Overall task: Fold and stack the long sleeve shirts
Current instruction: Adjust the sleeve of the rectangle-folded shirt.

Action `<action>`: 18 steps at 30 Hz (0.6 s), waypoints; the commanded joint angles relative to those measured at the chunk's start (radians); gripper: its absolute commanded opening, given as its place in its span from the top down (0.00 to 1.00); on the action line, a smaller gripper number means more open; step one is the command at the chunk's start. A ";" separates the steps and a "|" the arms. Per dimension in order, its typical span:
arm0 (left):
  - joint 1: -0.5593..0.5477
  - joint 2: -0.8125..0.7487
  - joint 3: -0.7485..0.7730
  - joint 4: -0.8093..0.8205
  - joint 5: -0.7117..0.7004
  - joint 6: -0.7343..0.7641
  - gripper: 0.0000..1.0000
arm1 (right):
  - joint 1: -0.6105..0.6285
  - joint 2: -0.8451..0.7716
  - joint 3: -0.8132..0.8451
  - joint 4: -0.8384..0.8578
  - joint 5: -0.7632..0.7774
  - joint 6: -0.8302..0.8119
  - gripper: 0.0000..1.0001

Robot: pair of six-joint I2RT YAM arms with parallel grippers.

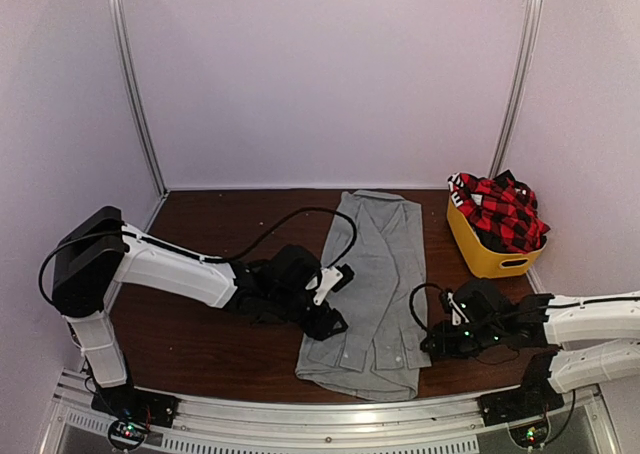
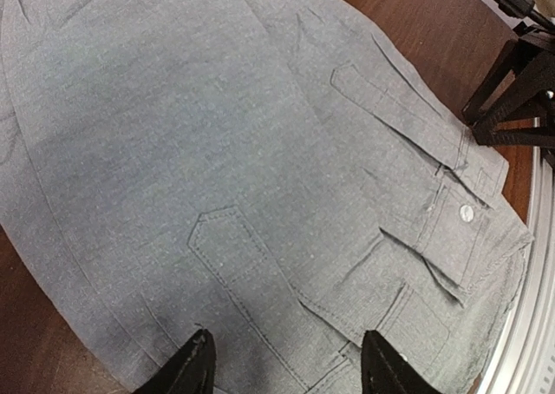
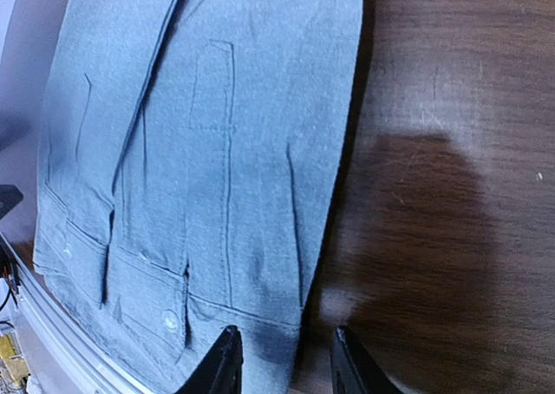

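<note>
The light-grey long sleeve shirt [image 1: 370, 284] lies flat in a long folded strip down the middle of the brown table, sleeves folded in, cuffs toward the near edge. It fills the left wrist view [image 2: 217, 168] and the left part of the right wrist view [image 3: 191, 151]. My left gripper [image 1: 325, 314] is open, low over the shirt's left near edge [image 2: 286, 372]. My right gripper [image 1: 432, 342] is open, straddling the shirt's right near edge [image 3: 282, 364]. The red-and-black plaid shirt [image 1: 500, 212] is heaped in the yellow tub.
The yellow plastic tub [image 1: 490, 254] stands at the right of the table by the wall. A metal rail [image 1: 320, 419] runs along the near edge. White walls enclose the back and sides. The right arm's dark parts show in the left wrist view [image 2: 520, 82].
</note>
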State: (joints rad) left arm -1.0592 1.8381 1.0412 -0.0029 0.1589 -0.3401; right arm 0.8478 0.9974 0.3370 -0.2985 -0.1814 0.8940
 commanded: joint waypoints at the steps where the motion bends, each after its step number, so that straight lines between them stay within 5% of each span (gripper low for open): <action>1: 0.006 -0.026 0.001 0.018 -0.013 -0.008 0.41 | 0.008 0.008 -0.031 0.076 -0.037 0.021 0.66; 9: 0.007 -0.024 -0.004 0.023 -0.016 -0.008 0.42 | 0.009 0.009 -0.069 0.150 -0.084 0.044 0.73; 18: 0.016 -0.026 -0.013 0.023 -0.028 -0.013 0.41 | 0.029 -0.016 -0.045 0.163 -0.096 0.076 1.00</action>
State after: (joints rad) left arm -1.0580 1.8381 1.0409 -0.0025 0.1482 -0.3416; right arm 0.8581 1.0039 0.2783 -0.1684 -0.2661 0.9501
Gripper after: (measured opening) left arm 0.584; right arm 0.019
